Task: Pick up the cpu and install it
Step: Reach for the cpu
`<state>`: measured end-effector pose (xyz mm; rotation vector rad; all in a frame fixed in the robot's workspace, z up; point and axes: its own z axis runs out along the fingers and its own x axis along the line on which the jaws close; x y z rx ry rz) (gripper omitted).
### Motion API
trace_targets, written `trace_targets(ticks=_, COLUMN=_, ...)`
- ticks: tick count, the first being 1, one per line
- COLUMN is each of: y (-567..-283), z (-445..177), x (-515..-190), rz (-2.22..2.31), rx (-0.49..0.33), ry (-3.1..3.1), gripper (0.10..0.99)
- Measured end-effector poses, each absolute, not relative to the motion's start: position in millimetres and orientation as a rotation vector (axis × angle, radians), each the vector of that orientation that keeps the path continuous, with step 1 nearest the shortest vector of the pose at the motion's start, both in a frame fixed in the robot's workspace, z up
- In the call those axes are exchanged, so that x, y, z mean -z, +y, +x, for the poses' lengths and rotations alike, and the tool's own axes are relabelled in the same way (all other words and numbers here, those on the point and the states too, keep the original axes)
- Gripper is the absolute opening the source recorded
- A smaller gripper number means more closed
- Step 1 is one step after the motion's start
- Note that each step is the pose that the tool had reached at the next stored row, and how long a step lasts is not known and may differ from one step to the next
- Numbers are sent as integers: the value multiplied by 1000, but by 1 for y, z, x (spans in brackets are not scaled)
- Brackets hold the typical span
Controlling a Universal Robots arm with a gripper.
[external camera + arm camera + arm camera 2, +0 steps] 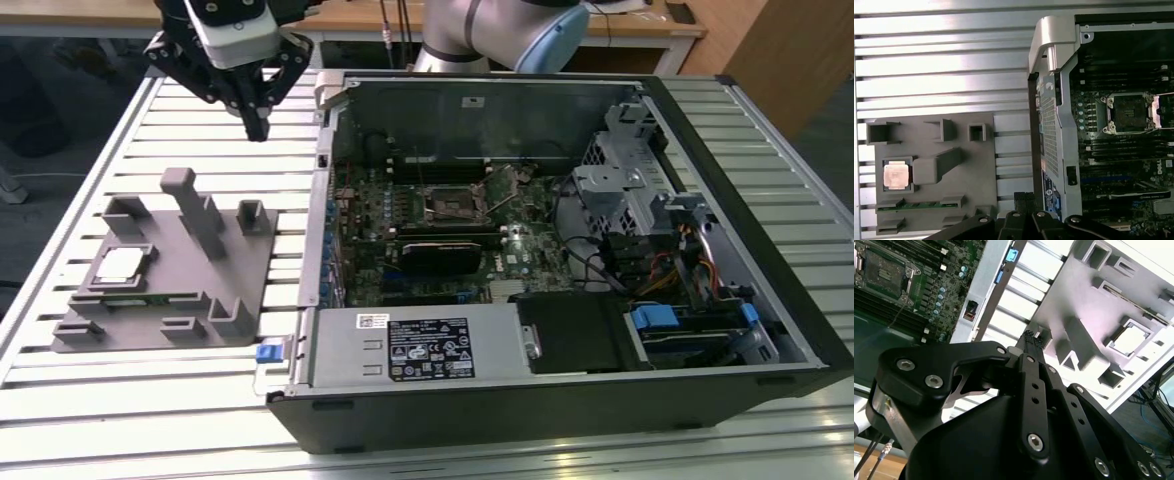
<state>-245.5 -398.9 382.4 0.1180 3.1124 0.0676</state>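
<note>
- I see the gripper [255, 130] hanging over the slatted metal table [120, 410]. In the exterior view it sits beyond the far edge of the grey tray [187, 300] and off the corner of the open computer case [701, 140].
- Its jaws are drawn together to a narrow point and hold nothing. The fingertips meet in both wrist views [1032, 336] [1024, 198].
- The cpu [122, 264] lies flat in its square pocket on the tray, silver top up, on the exterior view's left and well apart from the gripper. In the first wrist view the cpu [896, 176] sits beside a raised grey block, and in the second wrist view it [1130, 340] shows bright within its frame.
- A green memory stick [914, 205] rests in a slot of the tray [979, 165] near the chip.
- Inside the case, the motherboard's socket [451, 203] lies with its metal frame around a dark centre. It shows in both wrist views [1128, 112] [884, 274].
- The tray [1079, 300] lies just beside the case wall on the slats.
</note>
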Motion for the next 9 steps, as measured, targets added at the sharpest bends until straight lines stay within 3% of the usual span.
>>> trace_targets(ticks=9, y=-399, z=-259, x=-382, rz=118, rx=-68, ry=3113, gripper=106)
